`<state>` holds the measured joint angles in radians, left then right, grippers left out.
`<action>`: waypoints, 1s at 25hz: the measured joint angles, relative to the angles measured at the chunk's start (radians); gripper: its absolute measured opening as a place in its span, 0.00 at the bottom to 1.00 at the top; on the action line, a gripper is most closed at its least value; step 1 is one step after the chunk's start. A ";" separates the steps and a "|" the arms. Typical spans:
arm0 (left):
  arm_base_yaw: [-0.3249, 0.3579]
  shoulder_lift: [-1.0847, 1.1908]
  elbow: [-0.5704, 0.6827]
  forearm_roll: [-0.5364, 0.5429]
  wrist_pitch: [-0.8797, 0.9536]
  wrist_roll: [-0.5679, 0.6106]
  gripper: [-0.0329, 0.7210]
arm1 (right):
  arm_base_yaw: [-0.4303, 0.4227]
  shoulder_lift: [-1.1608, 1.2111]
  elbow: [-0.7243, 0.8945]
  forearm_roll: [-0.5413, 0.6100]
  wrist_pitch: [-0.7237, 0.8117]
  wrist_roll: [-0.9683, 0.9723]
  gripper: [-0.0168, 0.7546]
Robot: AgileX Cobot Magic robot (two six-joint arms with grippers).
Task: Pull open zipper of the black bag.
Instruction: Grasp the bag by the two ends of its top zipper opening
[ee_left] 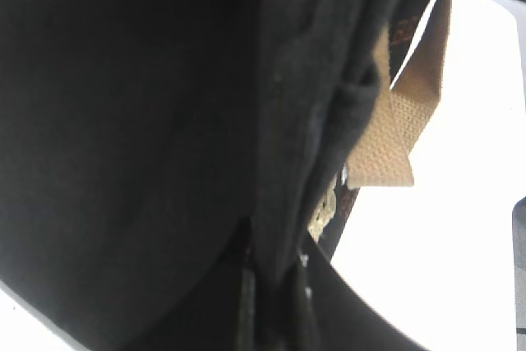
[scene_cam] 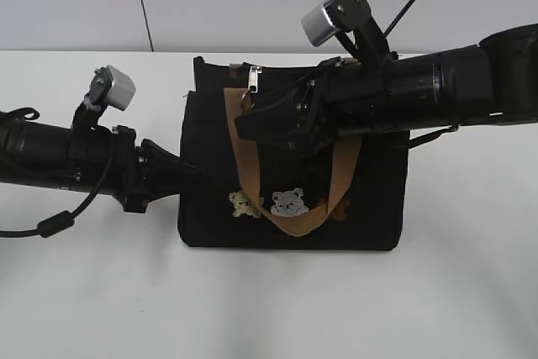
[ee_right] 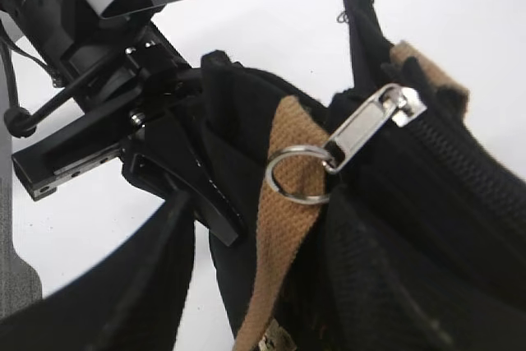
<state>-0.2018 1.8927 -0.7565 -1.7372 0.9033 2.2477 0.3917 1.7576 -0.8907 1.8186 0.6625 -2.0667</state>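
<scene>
Two robot arms work a black bag (scene_cam: pixel 290 166) standing upright on a white surface (scene_cam: pixel 471 292).

The left end effector (scene_cam: pixel 197 176) is clenched on the fabric of the bag's left edge, its fingers (ee_right: pixel 197 191) pinching the black cloth, as the left wrist view shows. The right end effector (scene_cam: pixel 252 124) hovers over the bag's upper left area, near the zipper (ee_right: pixel 460 162) that runs along the top edge; whether its jaws are spread or closing on anything cannot be told. The silver pull (ee_right: pixel 370 125) lies at the left end of the zipper, its ring clasp (ee_right: pixel 297 174) resting against a tan webbing handle (ee_right: pixel 283 228), with nothing gripping it. The second part of the handle loops down the bag's front towards small bear pictures (scene_cam: pixel 288 201) near the lower edge.
</scene>
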 joint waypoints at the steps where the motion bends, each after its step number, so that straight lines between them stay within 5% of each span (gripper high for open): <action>1: 0.000 0.000 0.000 0.000 0.000 0.000 0.08 | 0.000 0.000 0.000 0.001 0.000 -0.001 0.53; 25: 0.000 0.000 0.000 0.000 -0.006 0.000 0.08 | 0.000 0.041 -0.034 -0.038 0.015 0.057 0.52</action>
<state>-0.2018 1.8927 -0.7565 -1.7371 0.8976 2.2477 0.3917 1.7989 -0.9245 1.7808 0.6771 -2.0100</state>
